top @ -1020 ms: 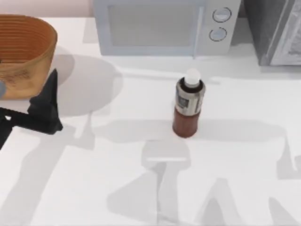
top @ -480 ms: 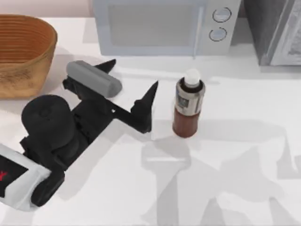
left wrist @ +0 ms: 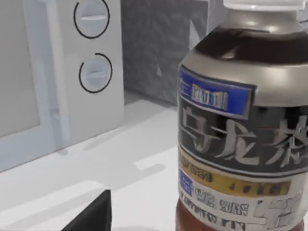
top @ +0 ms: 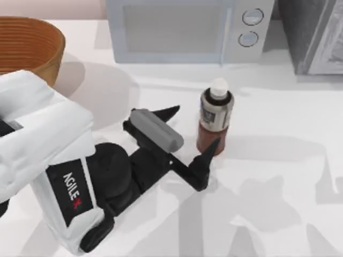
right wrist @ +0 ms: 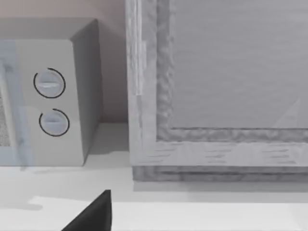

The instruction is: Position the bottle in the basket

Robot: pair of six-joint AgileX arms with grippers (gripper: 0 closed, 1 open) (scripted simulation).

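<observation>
With the bottle (top: 215,124) upright mid-desk (top: 278,176), well apart from the basket (top: 32,45) at far left, the left tool (top: 188,131) spreads wide beside it, lined up to straddle its base.

White left arm (top: 37,144), AgileX lettering, black wrist.

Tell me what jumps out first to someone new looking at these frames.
The big white and black left arm reaching in from the table's left, its left gripper open with the jaws spread on either side of the bottle, not yet closed on it. The bottle stands upright mid-table in front of a microwave; the wicker basket sits at the far left corner.
</observation>
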